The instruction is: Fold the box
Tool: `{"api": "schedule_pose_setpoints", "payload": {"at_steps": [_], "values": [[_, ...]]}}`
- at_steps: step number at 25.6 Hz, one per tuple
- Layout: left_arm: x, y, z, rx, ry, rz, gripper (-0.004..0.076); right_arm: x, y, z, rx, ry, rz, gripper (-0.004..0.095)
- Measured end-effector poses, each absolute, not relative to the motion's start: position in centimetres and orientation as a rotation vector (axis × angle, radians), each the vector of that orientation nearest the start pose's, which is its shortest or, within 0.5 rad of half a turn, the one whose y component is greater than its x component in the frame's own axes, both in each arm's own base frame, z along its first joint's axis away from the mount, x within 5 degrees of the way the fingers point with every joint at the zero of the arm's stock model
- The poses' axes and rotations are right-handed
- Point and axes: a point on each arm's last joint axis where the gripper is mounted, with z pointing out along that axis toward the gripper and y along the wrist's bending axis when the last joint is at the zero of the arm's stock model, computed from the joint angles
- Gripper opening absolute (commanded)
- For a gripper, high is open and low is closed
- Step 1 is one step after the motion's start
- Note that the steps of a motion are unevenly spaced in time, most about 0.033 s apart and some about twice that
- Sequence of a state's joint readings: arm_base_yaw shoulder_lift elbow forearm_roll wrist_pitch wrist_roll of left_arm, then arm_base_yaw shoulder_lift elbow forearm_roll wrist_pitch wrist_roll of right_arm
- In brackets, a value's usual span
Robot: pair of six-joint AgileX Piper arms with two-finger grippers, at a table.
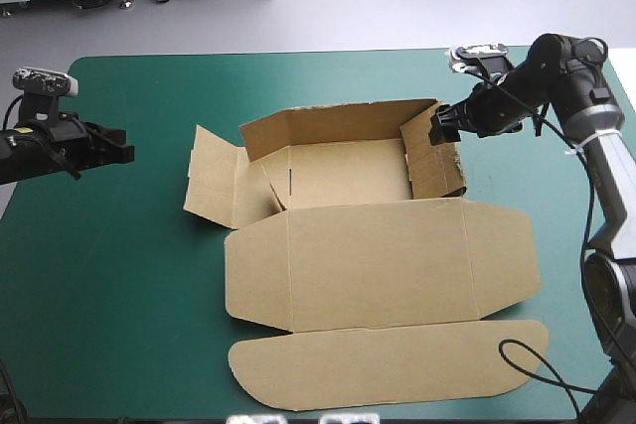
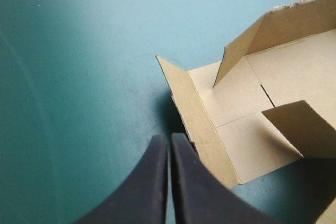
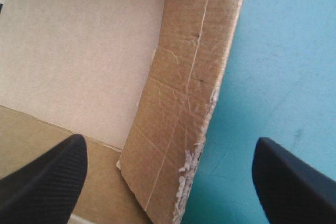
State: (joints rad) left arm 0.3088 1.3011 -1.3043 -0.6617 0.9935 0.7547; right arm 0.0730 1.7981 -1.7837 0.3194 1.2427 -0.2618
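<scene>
**Box roughly half formed: 2 walls up, left end to go**

I have the box (image 1: 378, 265), a cut sheet of brown corrugated board, lying in the middle of the bench (image 1: 119, 325) with its teal-green cover. The long back wall (image 1: 338, 121) is raised behind the base panel (image 1: 343, 171). The short right wall (image 3: 178, 103) stands too, leaning a little. On the left the side flaps (image 1: 214, 181) are only half lifted and splay outward over the cover, so that end is not formed. The broad lid panel (image 1: 383, 260) lies flat toward the near edge of the bench, and its rounded tuck flap (image 1: 397, 364) lies flat beyond it.

My right pincer (image 1: 439, 126) is open, its black fingers spread wide to either side of the right wall: 1 over the inside of the box, 1 over bare cover outside. From the wrist view I cannot be sure whether either finger touches the board, though both look clear of it. My left pincer (image 1: 121, 149) is closed, fingers pressed together to a point and holding nothing. It sits near the left flaps but apart from them.

I judge the job about half done. What is left is raising and tucking the left end, and folding the right wall down so that it holds on its own.
</scene>
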Motion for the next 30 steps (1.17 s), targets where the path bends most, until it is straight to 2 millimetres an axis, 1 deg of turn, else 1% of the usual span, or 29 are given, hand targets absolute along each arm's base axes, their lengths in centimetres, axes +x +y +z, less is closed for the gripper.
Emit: {"api": "schedule_pose_setpoints", "payload": {"at_steps": [2,9,12,14,15,16,18,19,20,22,23,26,30], "values": [[26.6,3.6,39.4,0.304,2.222,-0.288,0.0006,38.8,5.5,34.0,-0.390,2.687,0.387,0.0797],[26.6,3.5,39.4,0.306,2.225,-0.291,0.0006,41.0,5.6,29.2,-0.363,2.806,0.405,0.0796],[26.6,3.5,39.4,0.306,2.225,-0.291,0.0006,41.7,5.7,27.6,-0.339,2.846,0.416,0.0760],[26.6,3.5,39.4,0.306,2.225,-0.291,0.0006,42.0,6.1,26.7,-0.347,2.866,0.420,0.0696],[26.6,3.5,39.4,0.307,2.225,-0.292,0.0006,42.1,6.5,26.3,-0.359,2.874,0.417,0.0609],[26.6,3.5,39.4,0.308,2.227,-0.293,0.0006,42.1,7.2,25.6,-0.391,2.890,0.409,0.0546],[26.6,3.5,39.4,0.308,2.227,-0.293,0.0006,42.1,8.1,25.1,-0.427,2.902,0.395,0.0406],[26.6,3.5,39.4,0.308,2.227,-0.293,0.0006,42.1,8.3,24.9,-0.438,2.904,0.391,0.0320],[26.6,3.5,39.4,0.308,2.227,-0.293,0.0006,42.1,8.5,24.9,-0.448,2.903,0.380,0.0163],[26.6,3.5,39.4,0.308,2.227,-0.293,0.0006,42.1,8.6,24.9,-0.458,2.904,0.369,0.0002],[26.6,3.5,39.4,0.308,2.227,-0.293,0.0006,42.1,8.5,24.9,-0.458,2.904,0.363,-0.0013],[26.6,3.5,39.5,0.303,2.222,-0.302,0.0006,42.2,8.6,24.9,-0.437,2.901,0.374,-0.0018],[26.6,3.4,39.5,0.299,2.217,-0.312,0.0006,42.2,8.6,25.6,-0.468,2.878,0.367,-0.0018]]}}
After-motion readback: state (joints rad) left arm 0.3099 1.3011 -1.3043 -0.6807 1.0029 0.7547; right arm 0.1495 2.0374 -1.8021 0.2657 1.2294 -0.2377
